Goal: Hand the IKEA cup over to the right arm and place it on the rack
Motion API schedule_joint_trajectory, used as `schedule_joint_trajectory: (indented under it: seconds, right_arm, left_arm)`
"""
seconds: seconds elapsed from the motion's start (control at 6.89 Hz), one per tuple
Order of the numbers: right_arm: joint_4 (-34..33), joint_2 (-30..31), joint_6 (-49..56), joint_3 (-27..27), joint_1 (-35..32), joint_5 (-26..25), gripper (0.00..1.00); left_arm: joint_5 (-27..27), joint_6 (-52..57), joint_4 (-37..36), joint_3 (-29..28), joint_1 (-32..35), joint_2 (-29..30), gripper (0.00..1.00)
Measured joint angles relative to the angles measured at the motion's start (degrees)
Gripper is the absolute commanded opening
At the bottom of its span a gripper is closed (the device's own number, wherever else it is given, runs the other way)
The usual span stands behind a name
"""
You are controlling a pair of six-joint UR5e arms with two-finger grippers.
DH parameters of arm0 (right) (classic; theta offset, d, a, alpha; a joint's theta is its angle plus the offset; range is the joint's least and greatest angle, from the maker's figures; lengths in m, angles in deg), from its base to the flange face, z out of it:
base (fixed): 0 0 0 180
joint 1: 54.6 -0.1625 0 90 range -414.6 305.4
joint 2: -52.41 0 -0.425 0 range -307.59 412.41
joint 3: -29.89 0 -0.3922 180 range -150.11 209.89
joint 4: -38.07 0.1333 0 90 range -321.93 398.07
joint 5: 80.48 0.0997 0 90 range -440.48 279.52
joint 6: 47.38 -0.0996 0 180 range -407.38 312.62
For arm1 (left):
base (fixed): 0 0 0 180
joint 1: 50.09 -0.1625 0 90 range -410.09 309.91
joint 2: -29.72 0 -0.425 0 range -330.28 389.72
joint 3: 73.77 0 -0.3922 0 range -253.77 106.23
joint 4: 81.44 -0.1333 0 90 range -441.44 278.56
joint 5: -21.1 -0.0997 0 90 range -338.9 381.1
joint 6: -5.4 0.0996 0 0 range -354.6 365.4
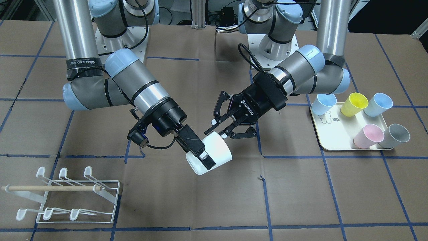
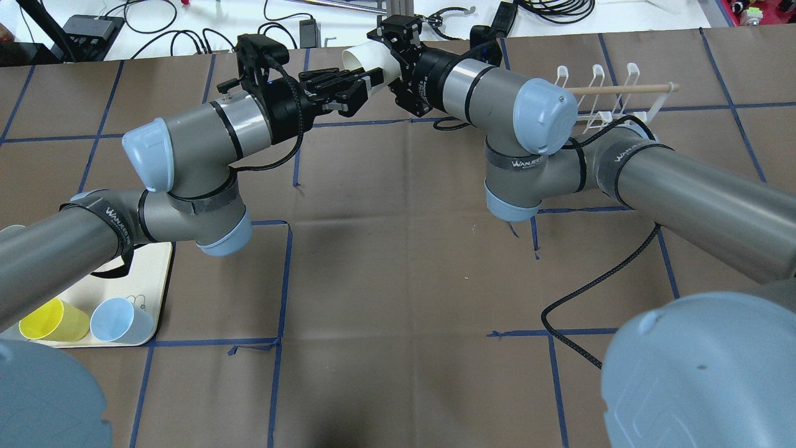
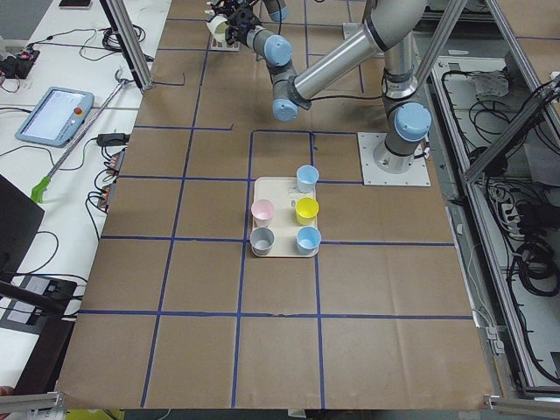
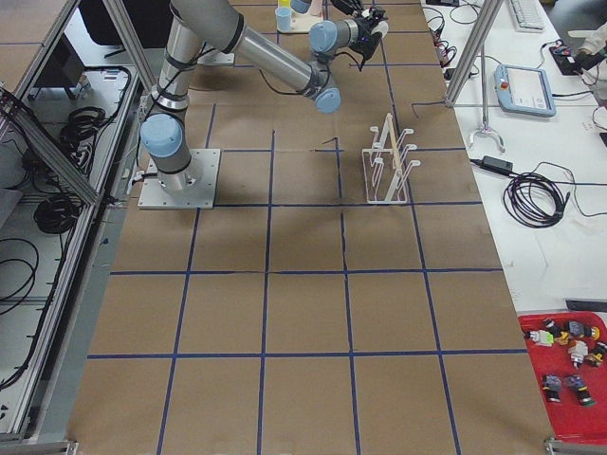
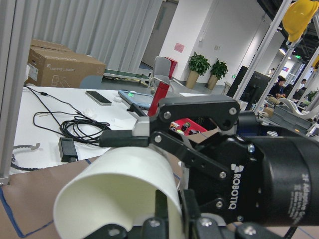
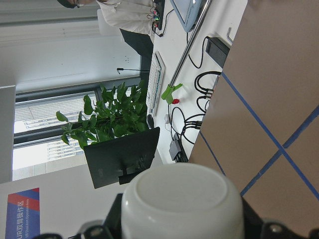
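The white IKEA cup [image 1: 217,150] hangs on its side above the table's middle. My right gripper [image 1: 202,155], narrow and black, is shut on the cup's base end with both fingers outside the wall. My left gripper [image 1: 219,129], marked ROBOTIQ, is open, its fingers spread on either side of the cup's rim. Overhead, the cup [image 2: 364,61] lies between the left gripper [image 2: 359,87] and the right gripper [image 2: 392,65]. The left wrist view shows the cup's mouth [image 5: 119,189] and the ROBOTIQ fingers [image 5: 124,138] just above it. The white wire rack [image 1: 77,197] stands apart on my right.
A cream tray [image 1: 331,134] on my left carries several coloured cups, among them yellow [image 1: 354,103] and pink [image 1: 367,135]. The rack's wooden dowel [image 1: 50,188] sticks out sideways. A black cable [image 2: 597,286] trails over the table under the right arm.
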Motion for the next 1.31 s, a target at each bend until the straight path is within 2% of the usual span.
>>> schedule_joint_trajectory:
  seconds: [0.15, 0.29, 0.73, 1.02, 1.16, 1.31]
  right_arm:
    - [0.0, 0.0, 0.0, 0.0, 0.0, 0.0, 0.59]
    - [0.0, 0.0, 0.0, 0.1, 0.0, 0.0, 0.59]
    - [0.3, 0.0, 0.2, 0.2, 0.1, 0.0, 0.6]
    - [0.4, -0.2, 0.9, 0.9, 0.9, -0.1, 0.6]
    - [0.4, -0.6, 2.9, 1.2, 2.1, -0.1, 0.59]
    - [0.4, -1.0, 8.2, 1.3, 3.8, -0.1, 0.59]
  left_arm:
    - [0.0, 0.0, 0.1, -0.1, 0.0, 0.0, 0.94]
    - [0.2, -0.5, 0.7, 0.0, 0.0, -0.5, 0.95]
    - [0.9, -2.3, 2.5, 3.3, -2.0, -4.8, 0.96]
    - [2.1, -2.4, 3.5, 6.0, -6.8, -6.8, 0.96]
    - [1.2, -2.3, 5.7, 6.2, -8.3, -7.2, 0.96]
    - [-2.1, -2.2, 9.2, 6.0, -8.9, -7.7, 0.96]
